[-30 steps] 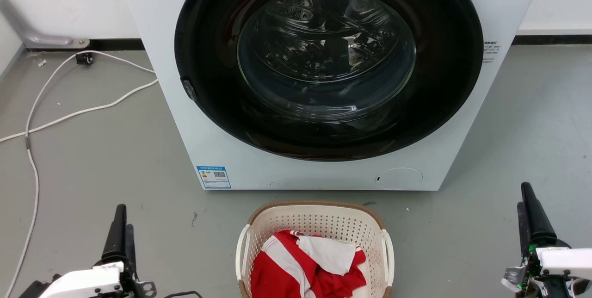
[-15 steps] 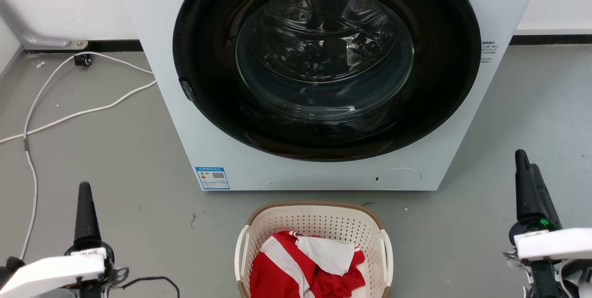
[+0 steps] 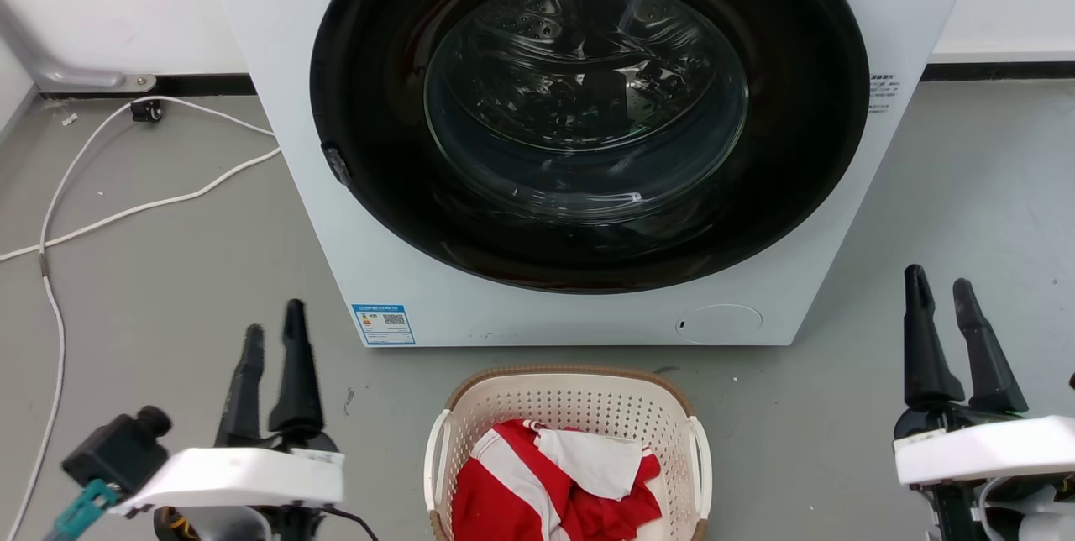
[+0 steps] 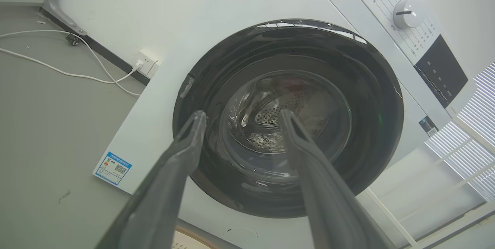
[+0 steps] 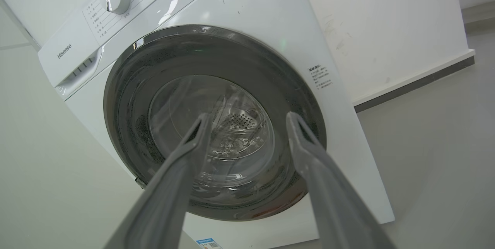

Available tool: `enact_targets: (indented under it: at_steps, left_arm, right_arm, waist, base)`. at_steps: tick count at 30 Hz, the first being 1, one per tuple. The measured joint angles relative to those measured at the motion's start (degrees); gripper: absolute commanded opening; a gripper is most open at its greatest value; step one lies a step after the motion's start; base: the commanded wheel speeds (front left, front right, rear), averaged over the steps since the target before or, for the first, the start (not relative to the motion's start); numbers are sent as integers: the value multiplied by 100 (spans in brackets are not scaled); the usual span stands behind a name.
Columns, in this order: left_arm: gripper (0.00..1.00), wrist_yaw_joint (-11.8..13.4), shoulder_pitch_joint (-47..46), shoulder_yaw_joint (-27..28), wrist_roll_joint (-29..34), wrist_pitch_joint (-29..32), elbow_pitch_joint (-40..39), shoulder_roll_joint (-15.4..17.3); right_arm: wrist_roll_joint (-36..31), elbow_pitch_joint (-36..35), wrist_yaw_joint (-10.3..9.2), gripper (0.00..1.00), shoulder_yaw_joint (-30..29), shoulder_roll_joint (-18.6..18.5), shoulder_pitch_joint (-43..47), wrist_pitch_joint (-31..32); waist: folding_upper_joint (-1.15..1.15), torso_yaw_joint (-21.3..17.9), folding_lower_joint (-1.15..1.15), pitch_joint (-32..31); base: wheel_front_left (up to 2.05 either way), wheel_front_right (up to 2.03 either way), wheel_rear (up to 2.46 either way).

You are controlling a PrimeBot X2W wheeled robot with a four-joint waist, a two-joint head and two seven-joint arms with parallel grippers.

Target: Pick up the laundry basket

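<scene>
The laundry basket (image 3: pixel 571 394) is cream with perforated walls, a brown rim and white side handles. It stands on the grey floor at the bottom middle of the head view, holding red and white clothes (image 3: pixel 558 482). A sliver of its rim (image 4: pixel 189 239) shows at the bottom of the left wrist view. My left gripper (image 3: pixel 273 321) is open, well to the left of the basket and apart from it. Well to the basket's right, my right gripper (image 3: pixel 939 287) also stands open. In each wrist view the fingers (image 4: pixel 185 144) (image 5: pixel 305 140) are spread with nothing between them.
A white washing machine (image 3: pixel 395 272) with a shut dark round door (image 3: pixel 588 112) stands just behind the basket. White cables (image 3: pixel 126 205) trail across the floor at the left. A wall with a dark skirting (image 3: pixel 999 70) runs behind.
Both grippers have turned so that their two fingers show side by side and spread. The left gripper has moved right, toward the basket. The right gripper has shifted slightly left.
</scene>
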Motion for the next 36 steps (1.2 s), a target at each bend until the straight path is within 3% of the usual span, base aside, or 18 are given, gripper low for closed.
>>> enact_targets:
  at_steps: [11, 18, 36]
  left_arm:
    - [100, 408, 67, -730, 1533, -171, -116, 26]
    - [100, 757, 82, -1091, 1979, -285, -53, 205]
    - [100, 1381, 106, -2001, 2965, -521, 296, 648]
  right_arm:
    - [-866, 109, 1, 100, 121, -1, 162, -185]
    - [-1411, 114, 1, 100, 149, -1, 247, -281]
    - [-2501, 160, 2, 100, 260, -2, 371, -530]
  waist:
    - [0, -52, 0, 36]
    - [0, -64, 0, 30]
    - [0, -98, 0, 25]
  base:
    - [0, 0, 0]
    - [0, 0, 0]
    - [0, 0, 0]
